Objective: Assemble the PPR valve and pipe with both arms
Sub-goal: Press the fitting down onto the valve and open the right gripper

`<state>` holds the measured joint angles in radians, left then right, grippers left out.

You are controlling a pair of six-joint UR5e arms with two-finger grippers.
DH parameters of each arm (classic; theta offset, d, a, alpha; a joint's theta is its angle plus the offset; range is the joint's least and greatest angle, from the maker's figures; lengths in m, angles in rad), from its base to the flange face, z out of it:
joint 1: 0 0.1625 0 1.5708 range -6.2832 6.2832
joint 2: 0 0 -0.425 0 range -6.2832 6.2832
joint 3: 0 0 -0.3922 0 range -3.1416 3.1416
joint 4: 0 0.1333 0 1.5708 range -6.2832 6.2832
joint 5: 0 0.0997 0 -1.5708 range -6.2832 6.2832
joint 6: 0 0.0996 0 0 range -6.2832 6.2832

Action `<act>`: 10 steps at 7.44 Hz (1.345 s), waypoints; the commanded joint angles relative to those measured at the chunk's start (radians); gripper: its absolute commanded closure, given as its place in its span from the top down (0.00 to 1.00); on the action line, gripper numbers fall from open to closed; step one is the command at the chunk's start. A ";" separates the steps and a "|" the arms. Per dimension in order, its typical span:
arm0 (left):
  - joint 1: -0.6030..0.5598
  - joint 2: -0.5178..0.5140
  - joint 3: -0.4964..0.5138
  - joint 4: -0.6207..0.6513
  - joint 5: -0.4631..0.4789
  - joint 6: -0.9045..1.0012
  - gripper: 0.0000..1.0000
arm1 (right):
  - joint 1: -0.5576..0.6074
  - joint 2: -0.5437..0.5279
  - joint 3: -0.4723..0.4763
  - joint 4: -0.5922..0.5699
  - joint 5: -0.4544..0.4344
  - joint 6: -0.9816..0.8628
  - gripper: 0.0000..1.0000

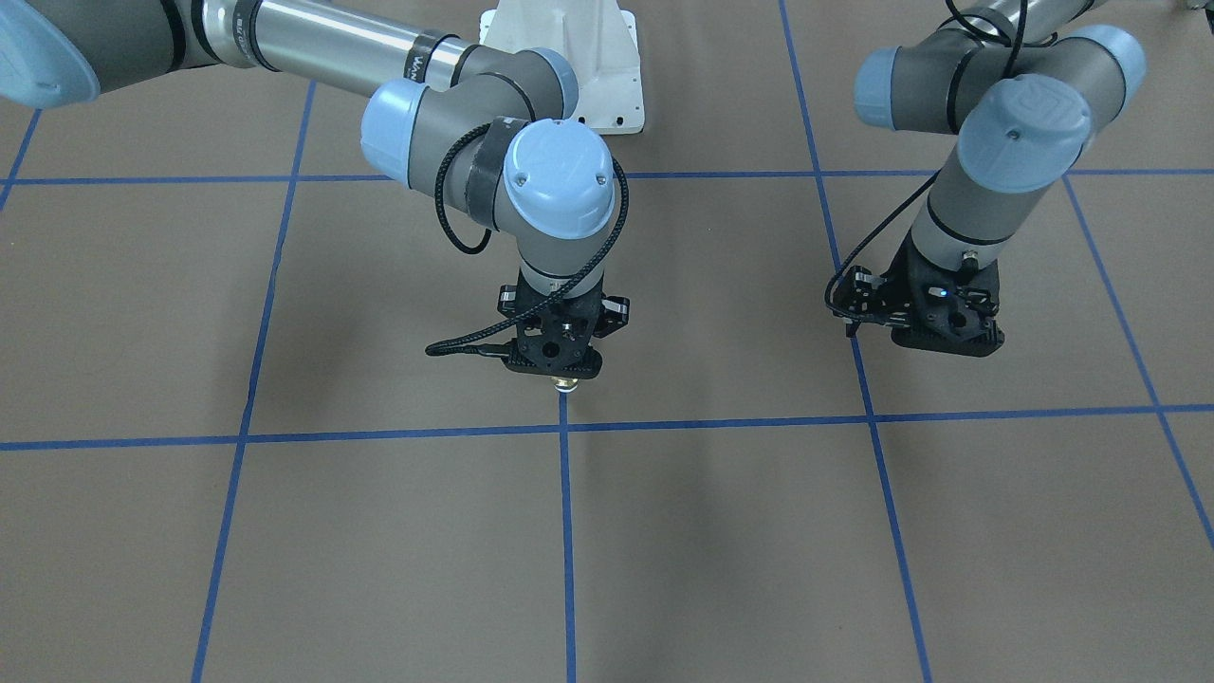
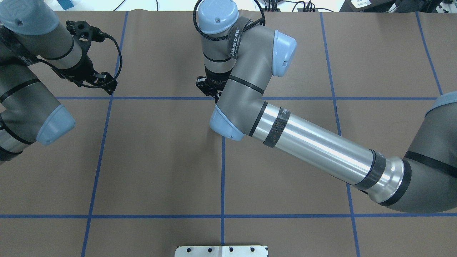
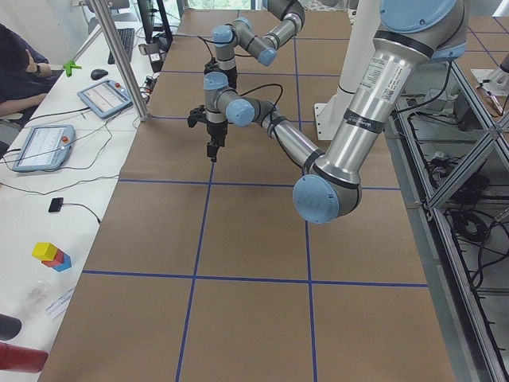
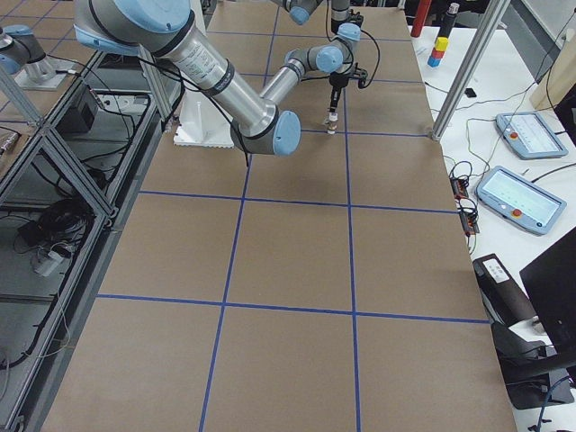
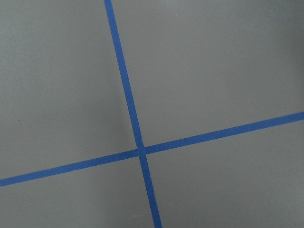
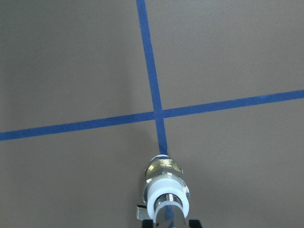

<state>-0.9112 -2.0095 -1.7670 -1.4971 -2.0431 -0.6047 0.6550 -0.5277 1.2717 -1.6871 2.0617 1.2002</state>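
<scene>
PPR valve [image 6: 165,189], white plastic rings around a brass middle, hangs clamped in the black right gripper [image 1: 565,372] beside a blue tape crossing [image 6: 158,114]. The right wrist view shows its rings. The black left gripper [image 1: 941,334], well apart, is open.

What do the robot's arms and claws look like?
The right arm and left arm are grey and shiny silver tubes with light-blue caps. The black right gripper and left gripper trail looping black cables. A lettered black strap wraps the right arm.
</scene>
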 commanded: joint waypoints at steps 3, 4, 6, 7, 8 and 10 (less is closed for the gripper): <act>-0.002 0.000 -0.002 0.000 0.000 -0.001 1.00 | 0.000 -0.015 -0.002 0.049 0.002 0.007 0.06; 0.000 0.000 -0.002 0.000 0.000 -0.001 1.00 | 0.000 -0.015 -0.003 0.049 0.002 0.007 0.20; 0.000 0.000 -0.002 0.000 0.000 -0.001 1.00 | 0.000 -0.018 -0.002 0.049 0.000 0.007 0.86; 0.000 0.002 -0.002 0.000 0.000 -0.001 1.00 | 0.000 -0.018 -0.002 0.049 0.000 0.006 0.92; 0.000 0.002 -0.002 0.000 0.000 -0.001 1.00 | 0.000 -0.018 -0.002 0.049 0.000 0.006 0.95; 0.000 0.000 0.000 0.000 0.000 -0.003 1.00 | 0.000 -0.020 -0.002 0.049 0.000 0.007 0.95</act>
<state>-0.9112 -2.0090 -1.7684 -1.4972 -2.0433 -0.6069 0.6550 -0.5465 1.2697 -1.6383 2.0617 1.2067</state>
